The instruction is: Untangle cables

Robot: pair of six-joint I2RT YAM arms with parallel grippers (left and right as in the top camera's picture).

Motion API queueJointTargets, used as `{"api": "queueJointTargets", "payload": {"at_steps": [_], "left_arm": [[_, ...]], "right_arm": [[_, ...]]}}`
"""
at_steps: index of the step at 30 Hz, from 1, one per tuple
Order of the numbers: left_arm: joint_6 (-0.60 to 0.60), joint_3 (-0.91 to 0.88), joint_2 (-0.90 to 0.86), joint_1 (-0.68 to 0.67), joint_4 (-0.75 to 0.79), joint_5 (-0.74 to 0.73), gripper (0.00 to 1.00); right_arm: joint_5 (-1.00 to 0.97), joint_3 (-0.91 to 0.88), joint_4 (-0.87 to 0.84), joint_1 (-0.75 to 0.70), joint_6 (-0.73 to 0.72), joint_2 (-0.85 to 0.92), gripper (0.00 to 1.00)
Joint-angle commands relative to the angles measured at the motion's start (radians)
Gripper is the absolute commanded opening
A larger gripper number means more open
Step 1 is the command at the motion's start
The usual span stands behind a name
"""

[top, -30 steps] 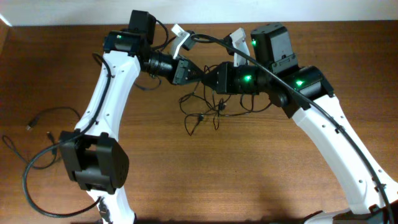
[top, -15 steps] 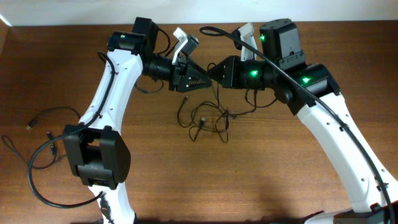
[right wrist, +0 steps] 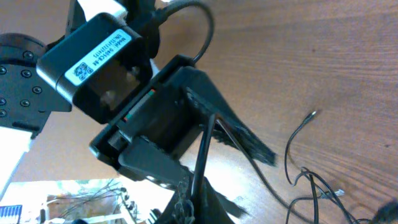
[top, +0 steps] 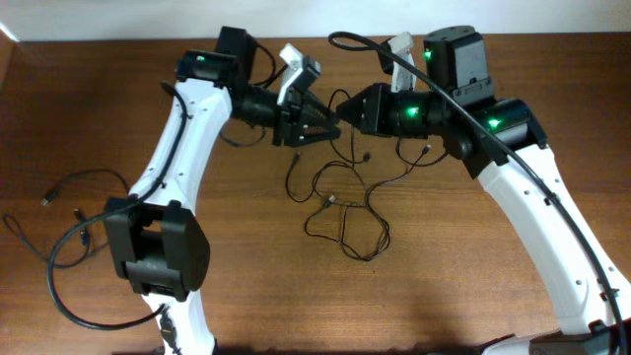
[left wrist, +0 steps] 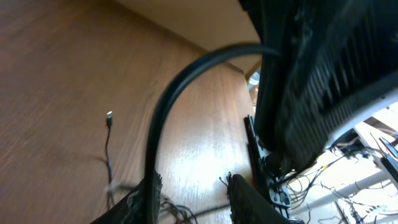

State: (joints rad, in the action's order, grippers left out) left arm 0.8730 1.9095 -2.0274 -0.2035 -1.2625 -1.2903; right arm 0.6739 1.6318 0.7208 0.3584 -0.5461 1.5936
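mid-table, cables (top: 330, 201) prob. tangled

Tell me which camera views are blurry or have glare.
Overhead: sharp, evenly lit, cables crisp against the table. Left wrist: wood smeared by motion blur, bright glare patch low centre, near arm soft. Right wrist: mostly sharp, mild sheen on the wood upper right.

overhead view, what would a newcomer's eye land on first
The left pincer and right pincer meet almost tip to tip at top centre. Thin cables trail from them down into loose loops on the table, mid-scene. A lone cord lies near the left edge.
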Motion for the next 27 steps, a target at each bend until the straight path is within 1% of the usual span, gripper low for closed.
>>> {"api": "queueJointTargets", "payload": {"at_steps": [1, 2, 3, 4, 5, 6, 7, 8, 10, 11, 13, 15, 19, 20, 23, 27], "left_arm": [[0.018, 0.002, -0.019, -0.026, 0.021, -0.031, 0.25], [0.010, 0.002, -0.019, -0.025, 0.020, -0.031, 0.16], [0.007, 0.002, -0.019, -0.025, 0.014, -0.030, 0.17], [0.007, 0.002, -0.019, -0.026, 0.006, -0.030, 0.20], [0.008, 0.002, -0.019, -0.034, -0.009, -0.014, 0.39], [0.008, 0.002, -0.019, -0.042, -0.016, 0.026, 0.47], [0.013, 0.002, -0.019, -0.043, -0.032, 0.071, 0.51], [0.048, 0.002, -0.019, -0.043, -0.068, 0.082, 0.54], [0.129, 0.002, -0.019, -0.043, -0.133, 0.079, 0.54], [0.168, 0.002, -0.019, -0.043, -0.163, 0.078, 0.54], [0.204, 0.002, -0.019, -0.045, -0.191, 0.058, 0.54], [0.206, 0.002, -0.019, -0.045, -0.190, -0.002, 0.53], [0.206, 0.002, -0.019, -0.049, -0.161, -0.069, 0.50], [0.206, 0.002, -0.019, -0.055, -0.151, -0.076, 0.49], [0.206, 0.002, -0.019, -0.075, -0.109, -0.076, 0.38], [0.206, 0.002, -0.019, -0.077, -0.080, -0.084, 0.29]], "right_arm": [[0.056, 0.020, -0.005, -0.005, 0.003, 0.001, 0.04], [0.056, 0.020, -0.007, -0.006, 0.002, 0.001, 0.04], [0.052, 0.020, -0.009, -0.007, -0.009, 0.001, 0.04], [0.050, 0.020, -0.015, -0.006, -0.009, 0.001, 0.04], [0.047, 0.020, -0.022, -0.006, -0.009, 0.001, 0.04], [0.032, 0.020, -0.022, -0.009, -0.009, 0.002, 0.04], [0.017, 0.020, -0.020, -0.019, -0.008, 0.002, 0.04], [0.013, 0.020, -0.021, -0.029, -0.008, 0.004, 0.04], [0.008, 0.020, -0.026, -0.043, -0.008, 0.013, 0.04], [0.006, 0.020, -0.027, -0.046, -0.008, 0.017, 0.04], [0.003, 0.020, -0.033, -0.045, -0.008, 0.018, 0.04], [0.003, 0.020, -0.044, -0.044, -0.019, 0.018, 0.04], [0.011, 0.020, -0.071, -0.043, -0.084, 0.018, 0.04], [0.012, 0.020, -0.077, -0.043, -0.111, 0.018, 0.04], [0.048, 0.020, -0.108, -0.043, -0.175, 0.018, 0.04], [0.045, 0.020, -0.124, -0.045, -0.223, 0.018, 0.04]]}}
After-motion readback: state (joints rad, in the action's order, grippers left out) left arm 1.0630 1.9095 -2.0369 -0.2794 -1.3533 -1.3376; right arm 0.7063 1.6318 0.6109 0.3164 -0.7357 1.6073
